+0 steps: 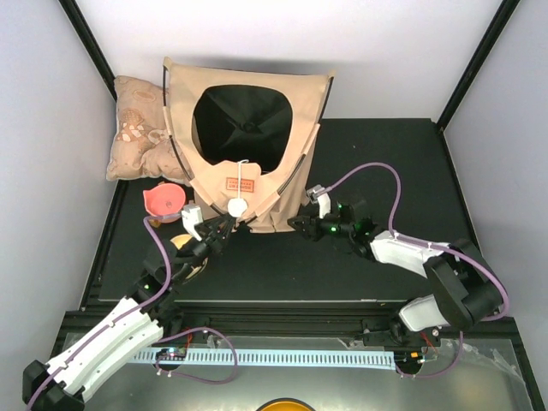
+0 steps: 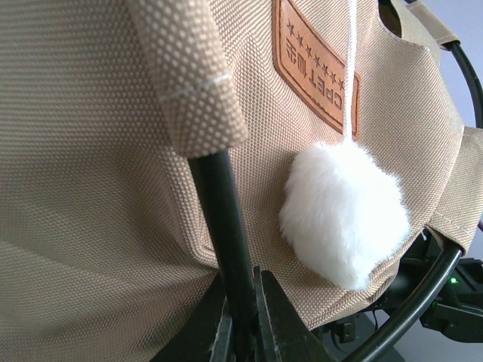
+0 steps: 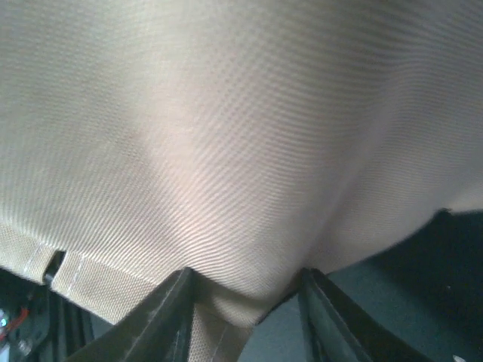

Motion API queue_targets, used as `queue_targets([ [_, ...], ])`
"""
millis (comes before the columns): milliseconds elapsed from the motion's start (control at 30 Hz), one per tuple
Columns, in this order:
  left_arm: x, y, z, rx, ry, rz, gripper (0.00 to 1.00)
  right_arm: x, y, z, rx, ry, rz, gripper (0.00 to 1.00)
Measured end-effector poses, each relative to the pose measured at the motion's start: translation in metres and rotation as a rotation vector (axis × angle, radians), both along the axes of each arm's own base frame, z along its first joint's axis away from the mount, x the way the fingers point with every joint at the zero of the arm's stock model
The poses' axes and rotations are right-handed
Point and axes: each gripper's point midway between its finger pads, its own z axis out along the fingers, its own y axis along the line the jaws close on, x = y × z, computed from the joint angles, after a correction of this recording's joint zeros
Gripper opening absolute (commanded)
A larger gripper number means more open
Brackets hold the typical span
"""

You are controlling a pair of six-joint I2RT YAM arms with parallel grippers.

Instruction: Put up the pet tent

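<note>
The pet tent [image 1: 248,74] stands upright at the back middle of the mat, tan canvas around a black opening. Its brown label [image 1: 237,183] and a white pompom [image 1: 235,206] hang at the front. My left gripper [image 1: 224,228] is at the tent's front lower edge. In the left wrist view it [image 2: 243,292] is shut on a thin black pole [image 2: 223,211] that runs up into a tan sleeve, beside the pompom [image 2: 343,215] and label [image 2: 317,64]. My right gripper [image 1: 297,224] is at the front right corner. Its jaws [image 3: 245,285] stand wide apart with tan fabric [image 3: 226,151] bulging between them.
A puffy beige cushion [image 1: 137,128] lies at the back left against the wall. A pink bowl [image 1: 163,199] sits left of the tent, and a yellowish object [image 1: 181,244] shows under my left arm. The black mat [image 1: 385,163] is bounded by black frame posts and white walls.
</note>
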Motion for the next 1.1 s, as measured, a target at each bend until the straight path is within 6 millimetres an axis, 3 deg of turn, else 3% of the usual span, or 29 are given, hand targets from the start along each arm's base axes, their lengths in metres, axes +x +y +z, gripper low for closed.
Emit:
queue_targets([
  [67,0.000,0.002,-0.001,0.002,0.002,0.007,0.02,-0.001,0.006,0.001,0.025,0.012,0.025,0.06],
  [100,0.001,0.002,-0.001,0.003,0.005,0.012,0.02,-0.002,0.008,0.003,0.036,0.014,0.036,0.02],
  [333,-0.002,0.014,-0.003,0.023,0.009,0.059,0.02,0.008,-0.002,0.000,-0.021,-0.006,-0.052,0.01],
  [500,-0.010,0.029,0.027,0.031,-0.031,0.102,0.02,0.036,-0.048,0.000,-0.136,-0.040,-0.276,0.01],
  [667,-0.017,0.036,0.048,0.042,-0.049,0.115,0.02,0.055,-0.089,0.036,-0.169,-0.168,-0.482,0.01],
  [900,-0.012,0.034,0.034,0.090,-0.018,0.125,0.02,0.056,-0.130,0.079,-0.219,-0.312,-0.671,0.01],
  [1100,0.013,0.023,0.008,0.089,0.050,0.105,0.02,0.046,-0.163,0.117,-0.273,-0.429,-0.791,0.01],
])
